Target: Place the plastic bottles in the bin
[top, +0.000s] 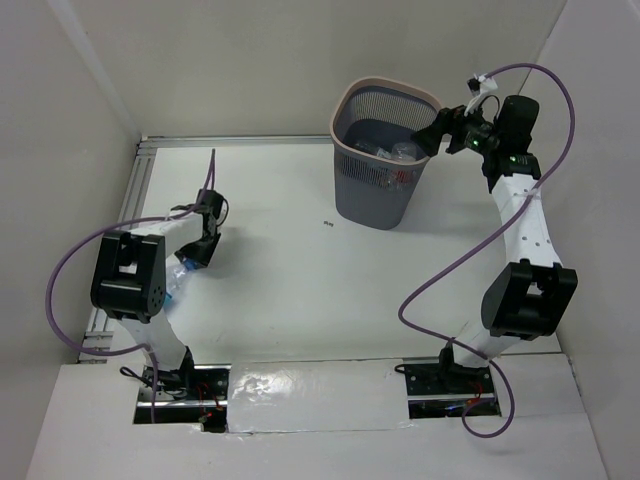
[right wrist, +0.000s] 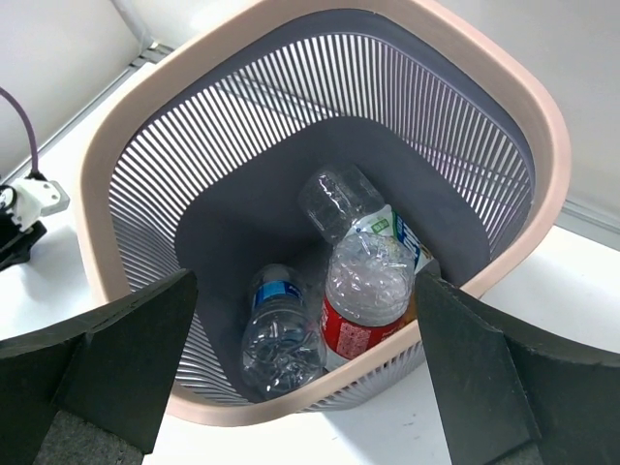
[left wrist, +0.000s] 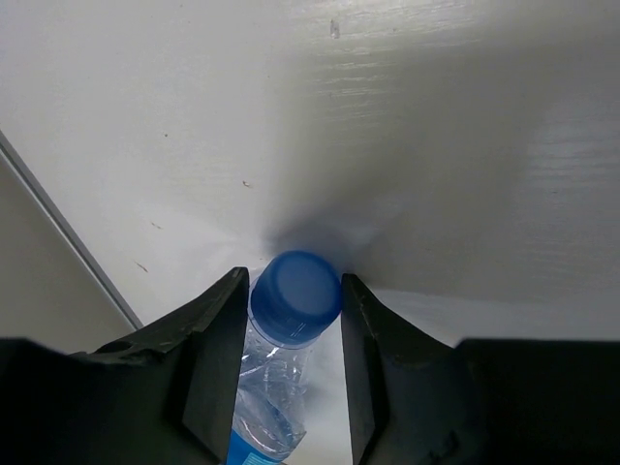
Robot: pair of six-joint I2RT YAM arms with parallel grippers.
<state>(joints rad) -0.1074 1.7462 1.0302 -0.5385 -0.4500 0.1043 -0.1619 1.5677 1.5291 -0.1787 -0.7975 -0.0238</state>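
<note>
Your left gripper (left wrist: pixel 294 283) sits low over the white table (top: pixel 290 290) near its left edge. Its fingers (left wrist: pixel 218 358) press against both sides of a blue-capped bottle (left wrist: pixel 291 300) just at the cap. You cannot tell whether that bottle rests on the surface or hangs just above it. It is clear, with a strip of blue label at the bottom of the wrist view, and it throws a soft shadow on the tabletop.

Your right gripper (right wrist: pixel 305 281) hovers above the bin (top: pixel 345 108), which stands near the back edge of the table, just right of centre. Its fingers are spread wide with nothing between them. Down in the bin you can see three bottles: a red-labelled bottle (right wrist: pixel 360 300), a blue-labelled bottle (right wrist: pixel 281 329) just beside it, and a green-labelled bottle (right wrist: pixel 363 208) lying against the top of the red one.

The tabletop is matt white with one small dark mark (top: pixel 327 223) near the middle. Plain white wall panels (top: pixel 250 60) close the cell on the left, back and right. A metal rail (top: pixel 128 200) runs along the table's left edge, and a silvery sheet (top: pixel 310 385) lies between the arm bases
</note>
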